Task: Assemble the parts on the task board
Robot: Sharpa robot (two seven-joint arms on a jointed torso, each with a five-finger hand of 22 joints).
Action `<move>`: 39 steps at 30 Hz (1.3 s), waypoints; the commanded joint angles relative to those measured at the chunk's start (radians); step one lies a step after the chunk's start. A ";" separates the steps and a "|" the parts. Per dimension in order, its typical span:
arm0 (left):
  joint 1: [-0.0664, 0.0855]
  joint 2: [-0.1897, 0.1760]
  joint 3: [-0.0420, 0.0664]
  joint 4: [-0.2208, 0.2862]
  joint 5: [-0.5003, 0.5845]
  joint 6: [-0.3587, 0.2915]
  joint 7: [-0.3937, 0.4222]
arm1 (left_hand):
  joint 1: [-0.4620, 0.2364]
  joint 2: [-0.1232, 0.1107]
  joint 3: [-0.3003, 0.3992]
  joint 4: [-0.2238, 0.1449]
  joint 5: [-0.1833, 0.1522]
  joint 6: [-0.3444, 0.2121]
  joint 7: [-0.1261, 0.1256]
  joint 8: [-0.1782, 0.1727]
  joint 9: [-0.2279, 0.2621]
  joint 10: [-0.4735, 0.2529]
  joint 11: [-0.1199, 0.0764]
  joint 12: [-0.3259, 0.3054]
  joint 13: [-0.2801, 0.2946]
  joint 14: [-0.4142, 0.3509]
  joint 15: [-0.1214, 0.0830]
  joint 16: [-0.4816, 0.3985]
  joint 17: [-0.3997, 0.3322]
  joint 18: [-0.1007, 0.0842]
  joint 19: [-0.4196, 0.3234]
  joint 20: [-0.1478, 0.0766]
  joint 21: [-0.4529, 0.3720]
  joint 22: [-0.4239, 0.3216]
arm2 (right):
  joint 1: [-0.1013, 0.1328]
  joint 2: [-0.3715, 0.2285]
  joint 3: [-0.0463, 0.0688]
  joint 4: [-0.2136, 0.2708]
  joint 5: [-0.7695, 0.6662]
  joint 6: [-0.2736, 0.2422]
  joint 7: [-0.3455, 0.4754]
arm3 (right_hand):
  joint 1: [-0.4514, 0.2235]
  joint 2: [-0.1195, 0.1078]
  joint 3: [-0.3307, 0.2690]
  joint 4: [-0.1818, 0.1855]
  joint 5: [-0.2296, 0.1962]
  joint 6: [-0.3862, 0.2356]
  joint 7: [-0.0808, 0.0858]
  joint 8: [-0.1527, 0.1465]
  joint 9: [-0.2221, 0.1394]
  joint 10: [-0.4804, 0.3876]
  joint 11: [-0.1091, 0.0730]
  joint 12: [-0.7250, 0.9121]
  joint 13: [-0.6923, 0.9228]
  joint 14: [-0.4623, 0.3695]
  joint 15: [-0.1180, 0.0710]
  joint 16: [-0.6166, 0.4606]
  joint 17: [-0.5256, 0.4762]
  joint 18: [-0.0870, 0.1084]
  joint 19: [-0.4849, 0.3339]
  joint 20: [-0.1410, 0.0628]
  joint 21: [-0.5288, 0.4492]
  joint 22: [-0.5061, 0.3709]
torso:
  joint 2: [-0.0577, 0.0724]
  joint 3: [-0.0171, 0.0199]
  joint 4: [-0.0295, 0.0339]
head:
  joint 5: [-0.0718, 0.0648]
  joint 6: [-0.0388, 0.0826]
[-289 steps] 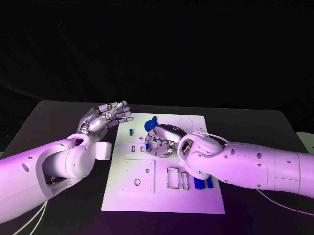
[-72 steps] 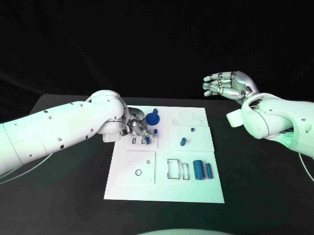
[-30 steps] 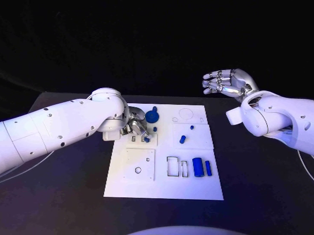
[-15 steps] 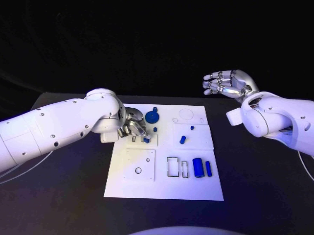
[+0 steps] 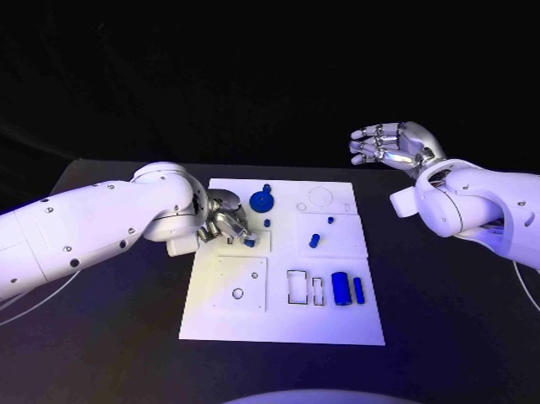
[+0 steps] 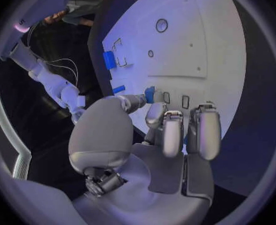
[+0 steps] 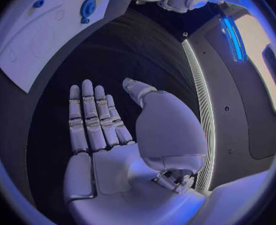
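The white task board (image 5: 283, 316) lies in the middle of the black table. My left hand (image 5: 226, 220) hovers low over the board's left edge, its fingers curled down. It pinches a small blue part (image 5: 250, 241) between thumb and a finger. The left wrist view shows that part (image 6: 149, 94) just beside two small rectangular slots (image 6: 166, 97). A round blue disc (image 5: 262, 200) sits near the board's far edge. My right hand (image 5: 391, 145) is raised off the board at the back right, palm open, holding nothing; its fingers (image 7: 91, 120) are held together and partly curled.
Two blue cylinders (image 5: 341, 288) lie at the board's right side next to two rectangular cutouts (image 5: 297, 286). Small blue pieces (image 5: 313, 241) stand mid-board. A round hole (image 5: 237, 293) sits in the left plate. Bare black table (image 5: 464, 320) surrounds the board.
Over ten seconds the right hand left the board and rose to the back right, while the left hand came down onto it. In the last second the left hand drew slightly leftward and nearer.
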 commanded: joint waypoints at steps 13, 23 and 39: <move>-0.038 -0.027 0.001 0.032 -0.134 -0.122 0.022 | -0.021 -0.015 0.191 -0.193 0.061 0.032 -0.015 0.007 0.042 0.020 -0.003 0.006 0.013 0.108 -0.011 0.003 0.263 -0.019 0.026 -0.004 0.004 0.006 | -0.005 -0.003 0.000 0.002 0.002 0.019 0.017 | -0.007 0.000 -0.004 -0.001 0.007 -0.007 0.059 -0.006 -0.001 -0.004 0.000 -0.005 -0.003 -0.006 0.003 -0.005 -0.002 0.013 0.000 0.008 -0.007 -0.003 | -0.003 -0.0005 -0.0002 | 0.002 0.001; -0.041 -0.021 0.001 0.022 -0.143 -0.110 0.020 | -0.021 -0.015 0.191 -0.194 0.064 0.033 -0.016 0.007 0.042 0.021 -0.004 0.006 0.013 0.108 -0.012 0.003 0.263 -0.019 0.026 -0.004 0.004 0.007 | -0.006 -0.004 0.000 0.001 0.003 0.019 0.017 | -0.008 0.001 -0.005 -0.001 0.007 -0.007 0.059 -0.006 -0.001 -0.004 0.000 -0.005 -0.003 -0.006 0.003 -0.006 -0.002 0.013 0.000 0.009 -0.007 -0.004 | 0.000 0.0003 0.0007 | 0.001 0.002; -0.039 0.000 0.002 0.001 -0.146 -0.085 0.016 | -0.022 -0.016 0.191 -0.195 0.067 0.035 -0.016 0.007 0.042 0.022 -0.004 0.006 0.013 0.108 -0.012 0.003 0.263 -0.019 0.026 -0.004 0.004 0.007 | -0.006 -0.005 0.000 0.002 0.005 0.018 0.017 | -0.009 0.001 -0.006 -0.001 0.008 -0.008 0.060 -0.007 -0.002 -0.006 0.001 -0.005 -0.006 -0.007 0.004 -0.008 -0.004 0.013 -0.001 0.009 -0.010 -0.007 | 0.000 0.0001 0.0011 | -0.003 -0.001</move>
